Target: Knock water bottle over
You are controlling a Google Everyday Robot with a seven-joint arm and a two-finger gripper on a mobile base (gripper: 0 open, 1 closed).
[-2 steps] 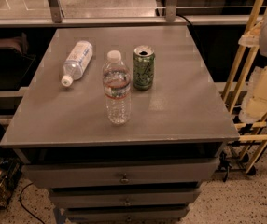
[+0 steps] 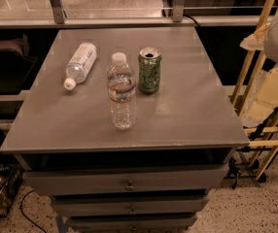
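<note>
The gripper is partly in view at the right edge, and it is open. The water bottle (image 2: 121,98) stands upright near the middle of the grey table (image 2: 197,115). A green can (image 2: 149,71) stands just behind it to the right, and a white-labelled bottle (image 2: 80,64) lies on its side at the back left.

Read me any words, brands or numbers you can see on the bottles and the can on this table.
On the water bottle: red-and-white label band, print too blurred to read.
On the lying bottle: blue print, unreadable.
On the green can: markings unreadable.
The gripper is partly in view.
</note>
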